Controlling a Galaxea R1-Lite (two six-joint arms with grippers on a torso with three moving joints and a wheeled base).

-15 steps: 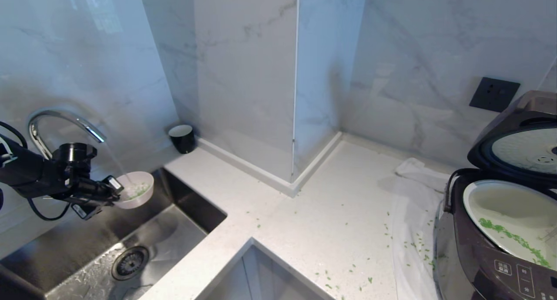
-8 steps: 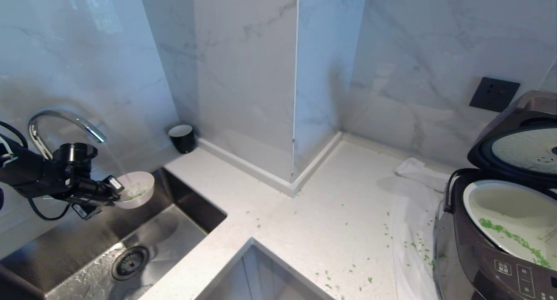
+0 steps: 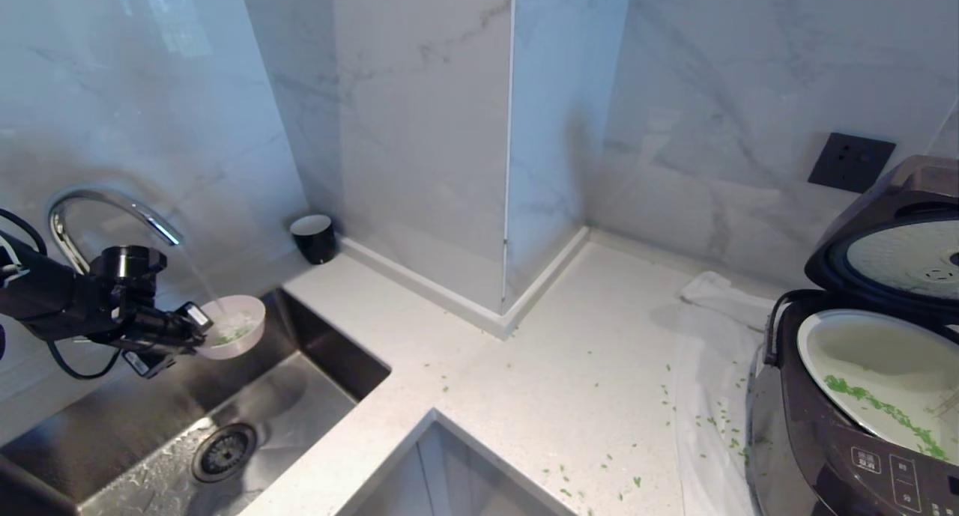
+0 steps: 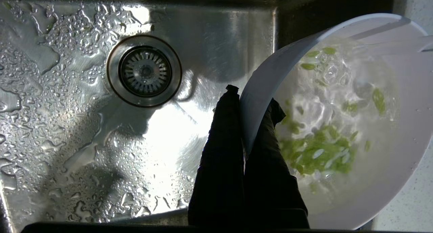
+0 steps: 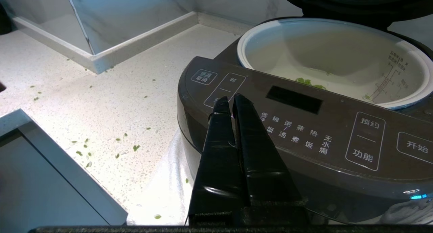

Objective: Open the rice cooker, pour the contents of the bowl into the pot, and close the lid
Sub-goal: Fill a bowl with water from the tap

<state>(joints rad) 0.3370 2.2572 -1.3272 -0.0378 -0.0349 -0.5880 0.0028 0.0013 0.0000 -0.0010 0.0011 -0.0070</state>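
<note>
My left gripper (image 3: 196, 329) (image 4: 252, 101) is shut on the rim of the pale pink bowl (image 3: 234, 326) (image 4: 389, 179), holding it over the sink under a stream of water from the tap (image 3: 105, 209). Green bits (image 4: 321, 152) swirl in the water inside the bowl. At the right edge the rice cooker (image 3: 832, 456) (image 5: 304, 138) stands with its lid (image 3: 891, 254) raised. Its pale pot (image 3: 876, 366) (image 5: 331, 57) holds a streak of green bits. My right gripper (image 5: 230, 101) is shut and empty, hovering in front of the cooker's control panel.
The steel sink (image 3: 172, 419) (image 4: 84, 124) is wet, with a round drain (image 3: 223, 451) (image 4: 144, 70). A small black cup (image 3: 313, 237) stands by the wall. Green bits lie scattered on the white counter (image 3: 539, 366). A white cloth (image 3: 712, 366) lies under the cooker.
Neither arm has moved. Water keeps running into the bowl and the green bits shift inside it.
</note>
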